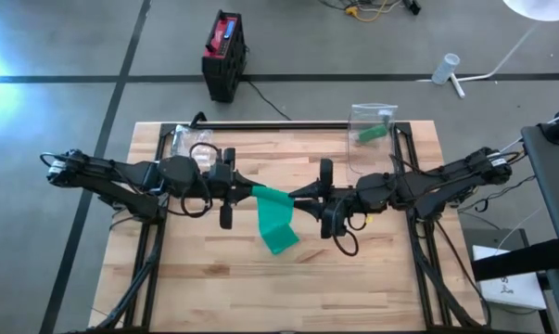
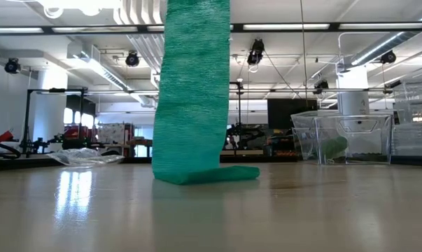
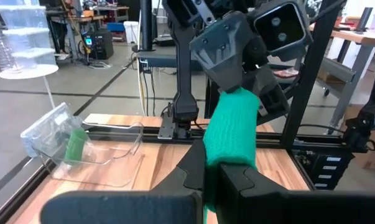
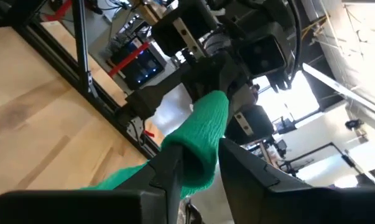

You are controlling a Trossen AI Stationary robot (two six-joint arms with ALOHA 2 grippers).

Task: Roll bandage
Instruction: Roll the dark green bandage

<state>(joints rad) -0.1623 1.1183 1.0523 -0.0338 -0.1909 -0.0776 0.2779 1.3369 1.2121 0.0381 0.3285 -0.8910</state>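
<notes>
The green bandage [image 1: 274, 221] is being held up over the middle of the wooden surface [image 1: 214, 278], between the two arms. Most of its length is hanging loose, with the lower end trailing flat on the surface, so the rolling is judged barely begun; nearly all of it is left to be wound. The left gripper [image 1: 237, 188] is being kept level, its jaws fully closed on the bandage's upper end. The right gripper [image 1: 307, 198] is being held opposite it, jaws partly closed around the same bunched end.
</notes>
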